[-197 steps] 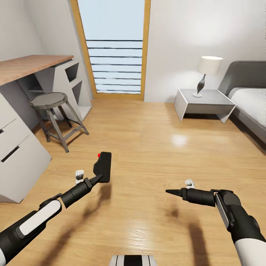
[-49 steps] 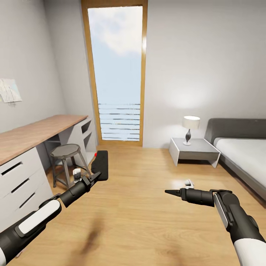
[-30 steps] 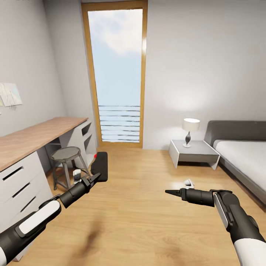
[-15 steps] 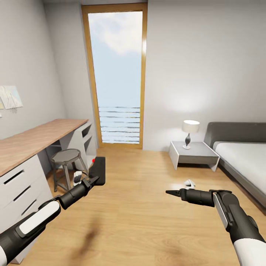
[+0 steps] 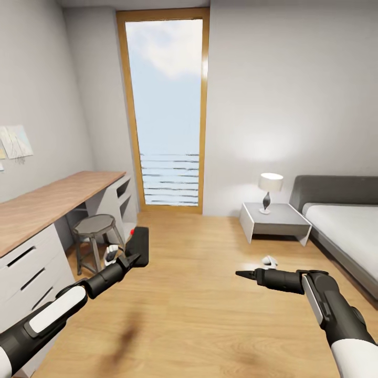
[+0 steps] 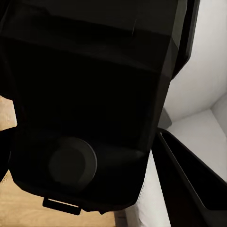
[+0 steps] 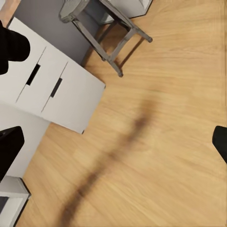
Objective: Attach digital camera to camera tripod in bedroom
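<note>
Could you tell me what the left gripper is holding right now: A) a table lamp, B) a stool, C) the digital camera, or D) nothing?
C: in the head view the left gripper is shut on the digital camera, a black box with a red dot on top.

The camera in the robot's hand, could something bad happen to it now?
It might. The left gripper holds the camera out in the air above the wood floor; if it slipped, it could fall. It is also carried close to the stool and the desk, so a turn could bump it.
</note>
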